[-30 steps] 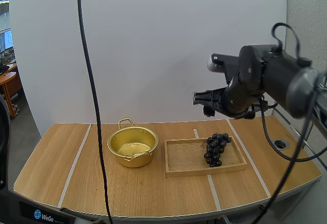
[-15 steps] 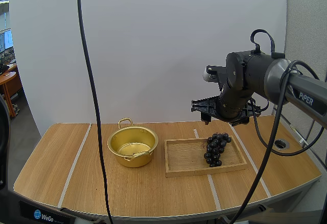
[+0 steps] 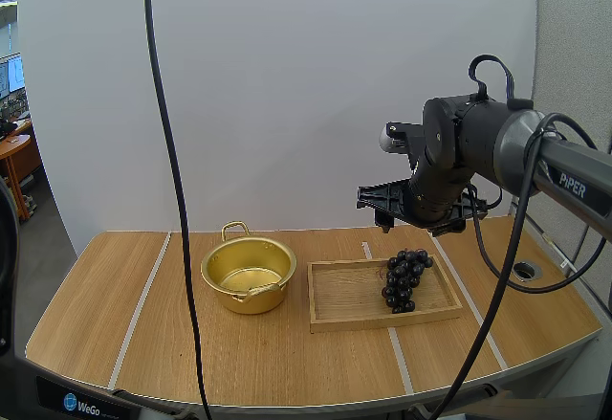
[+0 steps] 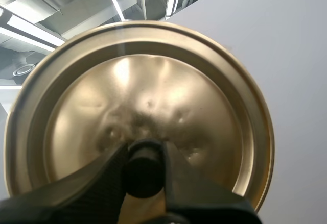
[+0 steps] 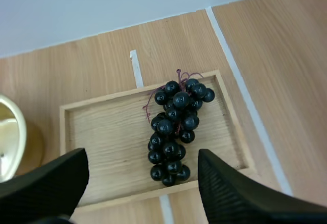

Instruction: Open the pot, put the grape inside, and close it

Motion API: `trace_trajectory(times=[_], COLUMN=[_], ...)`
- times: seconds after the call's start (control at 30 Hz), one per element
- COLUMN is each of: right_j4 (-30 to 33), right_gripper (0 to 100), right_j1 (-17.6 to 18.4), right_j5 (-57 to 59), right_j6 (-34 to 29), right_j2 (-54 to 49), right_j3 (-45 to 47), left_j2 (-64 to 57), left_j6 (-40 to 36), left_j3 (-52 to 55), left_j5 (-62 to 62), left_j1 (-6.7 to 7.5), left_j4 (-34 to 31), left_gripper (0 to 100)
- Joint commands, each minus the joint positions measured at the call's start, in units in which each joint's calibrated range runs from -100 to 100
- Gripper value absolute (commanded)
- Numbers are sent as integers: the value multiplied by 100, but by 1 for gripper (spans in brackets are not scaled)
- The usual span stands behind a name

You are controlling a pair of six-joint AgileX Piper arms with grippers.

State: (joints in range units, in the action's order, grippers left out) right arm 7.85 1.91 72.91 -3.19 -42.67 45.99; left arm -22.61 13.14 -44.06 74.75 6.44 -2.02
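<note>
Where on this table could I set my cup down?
Bare table left of the pot, and the front strip before pot and tray. Crowded: grapes fill the tray's right side, with the right gripper above.

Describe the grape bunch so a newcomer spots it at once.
On the wooden table, a shallow wooden tray lies right of the gold pot. The grape bunch lies in the tray's right half, below the open right gripper: the only dark, beaded cluster.

One pot, one lid, one grape bunch, one tray.
</note>
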Motion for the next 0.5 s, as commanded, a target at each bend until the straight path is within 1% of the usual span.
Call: trace_trajectory(times=[0.0,0.1,0.33,0.47], right_j4=[-29,-29,151,227], right_gripper=[100,100,100,100], right_j1=[-16,-16,-16,-16], right_j5=[-255,-462,-656,-442], right_j6=[-1035,-1076,-1766,-1925], right_j2=[-6,209,1010,1438], right_j3=[-46,-46,-80,-331], left_j2=[-39,-39,-39,-39], left_j6=[-35,-35,-35,-35], left_j3=[-56,-56,-56,-56], left_j5=[-201,-201,-201,-201], left_j1=[19,19,19,19], left_j4=[-42,-42,-42,-42], left_gripper=[0,0,0,0])
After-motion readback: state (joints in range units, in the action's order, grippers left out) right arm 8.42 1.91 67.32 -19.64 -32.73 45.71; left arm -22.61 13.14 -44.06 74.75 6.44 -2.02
